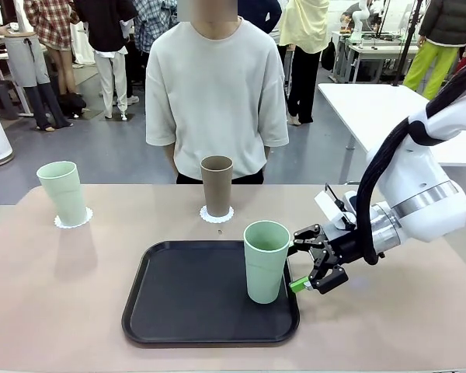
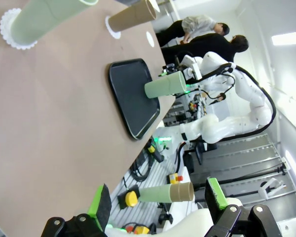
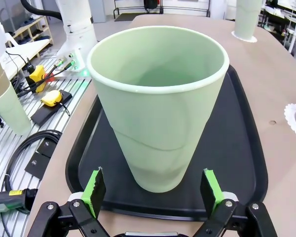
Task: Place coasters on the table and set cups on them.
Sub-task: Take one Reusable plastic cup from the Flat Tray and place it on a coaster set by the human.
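The right claw [image 1: 314, 268] sits low over the desk [image 1: 54, 295], just beside the right edge of the black tray [image 1: 179, 303], its green-padded fingers [image 3: 94, 187] spread wide on either side of a pale green cup [image 1: 265, 261] without closing on it. That cup stands upright on the tray's right part. Another pale green cup [image 1: 63, 192] stands on a white scalloped coaster [image 1: 73, 220] at the far left of the desk, and the brown cup [image 1: 217, 185] stands on its own coaster [image 1: 217, 215] near the far edge, in front of a person [image 1: 216, 93]. In the left wrist view, the left claw [image 2: 158, 202] hangs released, holding nothing.
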You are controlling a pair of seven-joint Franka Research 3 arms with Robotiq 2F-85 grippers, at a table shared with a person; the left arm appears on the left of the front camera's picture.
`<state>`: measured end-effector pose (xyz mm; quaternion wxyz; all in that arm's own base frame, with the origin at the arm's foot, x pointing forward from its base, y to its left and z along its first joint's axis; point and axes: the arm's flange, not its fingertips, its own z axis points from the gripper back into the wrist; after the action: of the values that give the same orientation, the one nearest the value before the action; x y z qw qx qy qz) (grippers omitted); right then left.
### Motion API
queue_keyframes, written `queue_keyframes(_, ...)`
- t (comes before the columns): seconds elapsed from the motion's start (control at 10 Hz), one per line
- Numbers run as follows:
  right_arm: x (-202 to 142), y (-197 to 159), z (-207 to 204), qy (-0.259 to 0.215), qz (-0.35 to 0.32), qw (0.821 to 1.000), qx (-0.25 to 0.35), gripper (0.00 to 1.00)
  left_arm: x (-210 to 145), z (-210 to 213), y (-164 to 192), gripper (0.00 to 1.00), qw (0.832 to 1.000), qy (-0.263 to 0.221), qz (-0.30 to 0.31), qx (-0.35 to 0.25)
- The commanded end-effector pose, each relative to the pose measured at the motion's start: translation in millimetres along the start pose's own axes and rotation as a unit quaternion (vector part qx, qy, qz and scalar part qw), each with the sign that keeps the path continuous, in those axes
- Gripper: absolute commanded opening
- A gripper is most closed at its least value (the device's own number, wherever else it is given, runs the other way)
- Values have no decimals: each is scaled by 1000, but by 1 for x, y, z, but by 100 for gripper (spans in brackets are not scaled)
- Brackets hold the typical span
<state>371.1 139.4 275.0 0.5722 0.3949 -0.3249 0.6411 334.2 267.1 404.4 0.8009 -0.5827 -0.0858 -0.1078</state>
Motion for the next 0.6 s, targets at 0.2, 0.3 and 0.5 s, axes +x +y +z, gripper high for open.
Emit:
queue_keyframes(0.2, 2, -7, -20, -7, 5, 1000, -12, 100, 1, 2, -2, 100, 1000, 0, 0, 0)
queue_keyframes(0.3, 4, -7, -22, -7, 7, 1000, -10, 100, 1, 2, -2, 100, 1000, 0, 0, 0)
queue_keyframes(0.5, 8, -10, -29, -7, 12, 1000, -5, 100, 1, 2, -2, 100, 1000, 0, 0, 0)
